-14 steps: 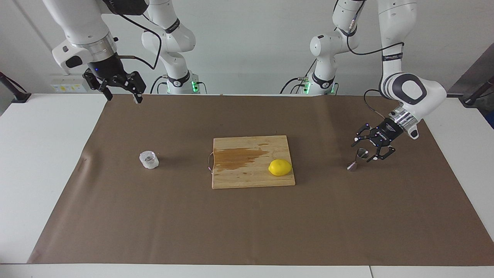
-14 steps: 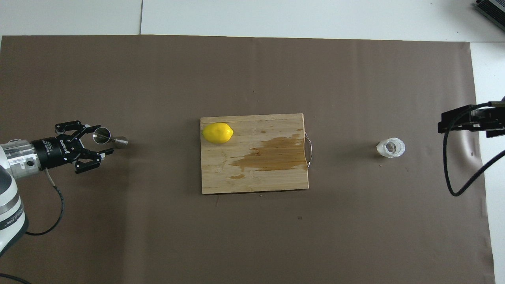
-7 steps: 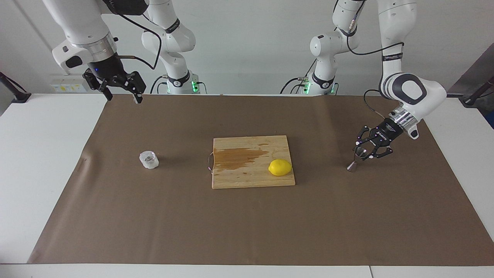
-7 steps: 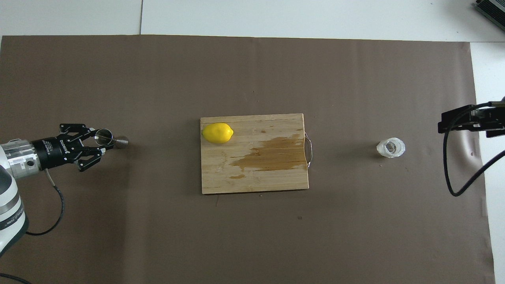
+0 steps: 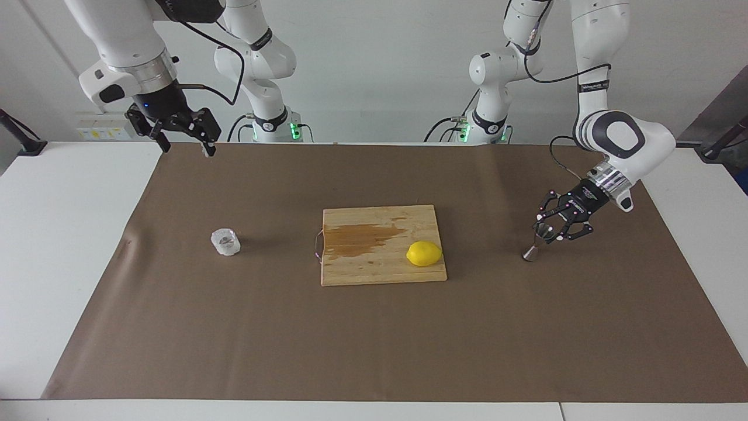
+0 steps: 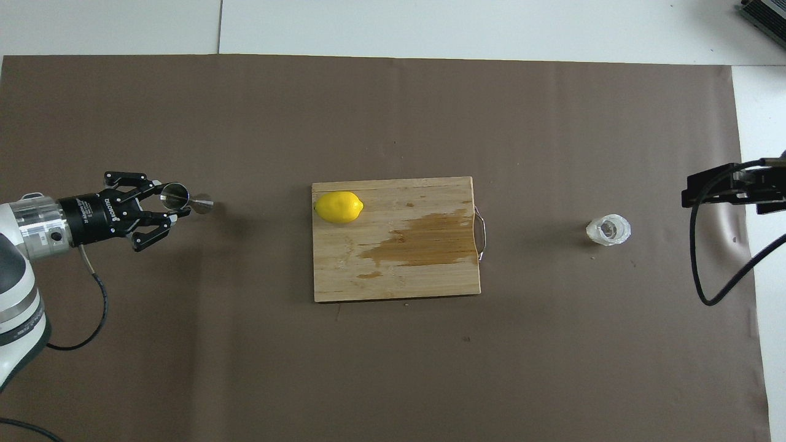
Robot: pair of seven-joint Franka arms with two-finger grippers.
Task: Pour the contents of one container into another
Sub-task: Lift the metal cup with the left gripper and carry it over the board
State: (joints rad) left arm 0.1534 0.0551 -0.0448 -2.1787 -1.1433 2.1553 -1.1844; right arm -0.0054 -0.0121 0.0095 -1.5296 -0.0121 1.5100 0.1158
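item: jigger (image 5: 541,238), clamped at its upper cone in our left gripper (image 5: 552,230), likely for carrying toward the glass cup (image 5: 225,242). our right gripper (image 5: 186,133) waits raised, fingers apart.

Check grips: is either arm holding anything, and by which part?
Left gripper is shut on the steel jigger, gripping its upper cone. Right gripper waits open, holding nothing.

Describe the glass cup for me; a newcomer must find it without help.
Start at the wooden cutting board in the middle of the brown mat, then go toward the right arm's end of the table, past the board's wire handle. The glass cup stands alone there: squat, faceted, whitish-clear, unlike the slim steel jigger in the left gripper.
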